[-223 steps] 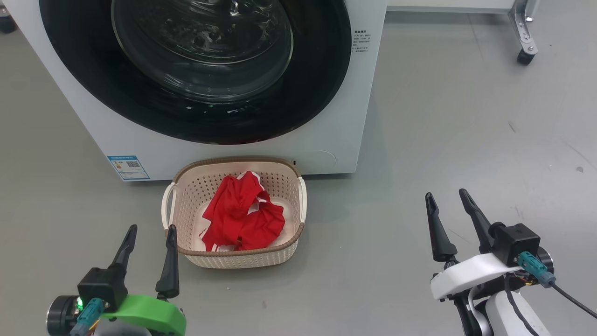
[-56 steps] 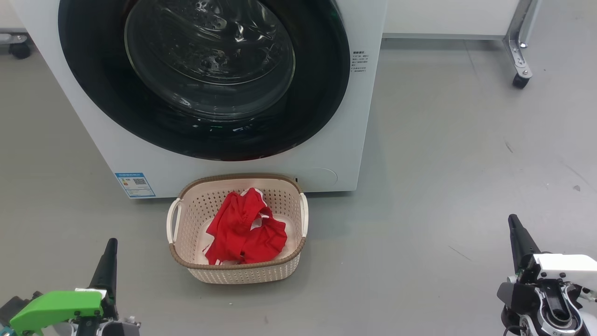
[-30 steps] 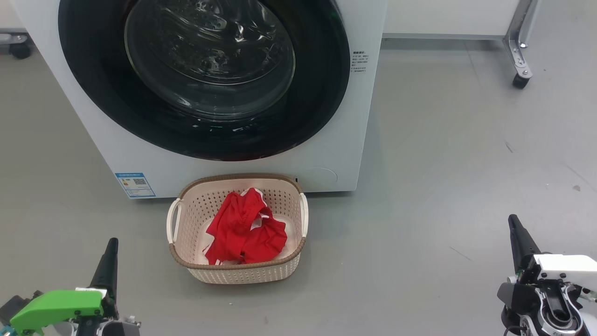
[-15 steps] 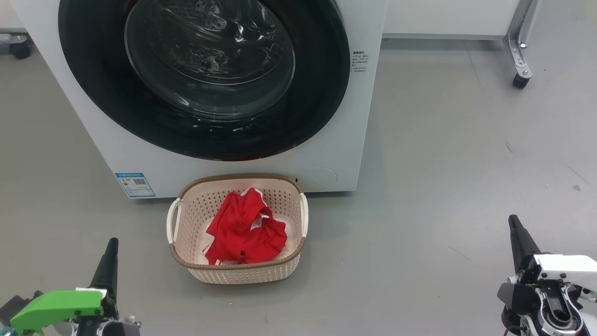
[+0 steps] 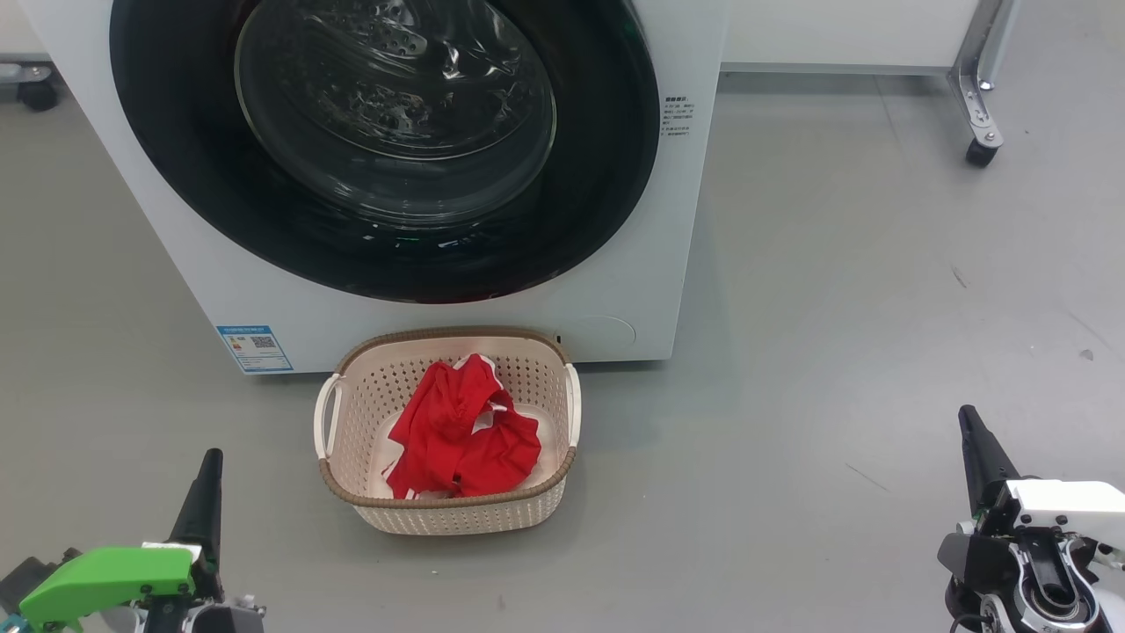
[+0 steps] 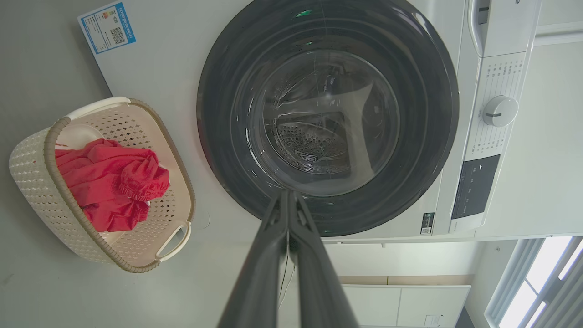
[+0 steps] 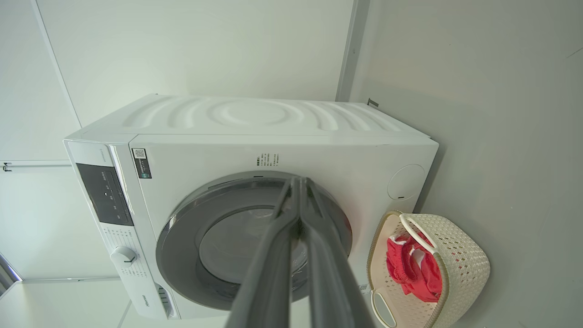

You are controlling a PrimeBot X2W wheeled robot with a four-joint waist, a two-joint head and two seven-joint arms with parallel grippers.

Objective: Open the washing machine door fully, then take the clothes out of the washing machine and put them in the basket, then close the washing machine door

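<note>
The white washing machine (image 5: 642, 246) fills the upper head view, and its black-rimmed door (image 5: 387, 141) with the glass bowl lies flat against the front, closed. The cream basket (image 5: 352, 492) stands on the floor just before the machine, and the red clothes (image 5: 461, 431) lie bunched inside it. My left gripper (image 5: 204, 479) rests low at the left, its fingertips pressed together in the left wrist view (image 6: 288, 193) with nothing held. My right gripper (image 5: 969, 426) sits low at the right, likewise shut and empty in its own wrist view (image 7: 299, 180). Both stand well back from the basket and the door.
Grey floor spreads to the right of the machine. A metal frame leg on a castor (image 5: 977, 151) stands at the far right, and another castor (image 5: 37, 95) sits at the far left. A blue label (image 5: 255, 348) marks the machine's lower left front.
Since 7.4 s ago both grippers went from open to shut and drew back low; the camera pulled away slightly. Nothing has moved over the last two seconds.
</note>
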